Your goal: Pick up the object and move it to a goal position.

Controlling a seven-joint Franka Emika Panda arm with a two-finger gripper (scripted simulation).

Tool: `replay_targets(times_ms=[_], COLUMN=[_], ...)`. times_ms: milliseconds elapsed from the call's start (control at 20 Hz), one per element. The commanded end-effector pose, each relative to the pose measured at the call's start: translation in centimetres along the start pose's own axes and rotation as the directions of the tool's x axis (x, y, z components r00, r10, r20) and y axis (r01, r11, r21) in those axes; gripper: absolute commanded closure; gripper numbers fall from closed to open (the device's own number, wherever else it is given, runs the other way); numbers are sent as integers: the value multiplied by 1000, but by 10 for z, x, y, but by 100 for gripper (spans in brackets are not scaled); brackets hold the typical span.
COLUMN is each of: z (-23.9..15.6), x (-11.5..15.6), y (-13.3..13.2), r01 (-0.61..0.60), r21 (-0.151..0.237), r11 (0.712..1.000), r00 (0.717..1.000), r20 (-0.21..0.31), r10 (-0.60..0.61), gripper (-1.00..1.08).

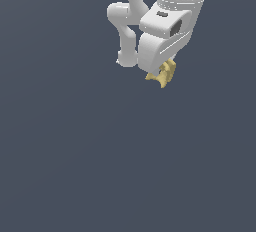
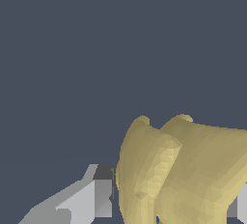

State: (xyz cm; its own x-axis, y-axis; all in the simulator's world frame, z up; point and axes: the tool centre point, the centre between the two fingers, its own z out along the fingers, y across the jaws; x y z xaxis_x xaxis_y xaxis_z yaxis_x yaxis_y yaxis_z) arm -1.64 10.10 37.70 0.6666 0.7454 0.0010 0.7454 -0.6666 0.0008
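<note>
The object [image 1: 163,73] is a small yellow bunch with pointed lobes, poking out under the white hand of the arm in the upper middle of the exterior view. In the wrist view the object [image 2: 178,170] fills the space between the two grey fingers [image 2: 94,196], which press on it from both sides. My gripper [image 2: 169,203] is shut on it. In the exterior view the hand's body hides the fingertips, and only the yellow lobes show below it.
A plain dark grey-blue surface [image 1: 100,166] fills both views. The arm's white links [image 1: 125,26] rise out of the picture above the hand. No goal marker shows.
</note>
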Motion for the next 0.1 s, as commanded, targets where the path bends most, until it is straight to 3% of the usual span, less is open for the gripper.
replay_targets(times_ms=[0,50], z=[-4,-4], x=[-1,-1], y=[-1,-1], r01=[0,0], r21=[1,1], r11=[1000,1000], r00=[1000,1000], r20=[1,1], r10=[0,0], gripper=[108,108])
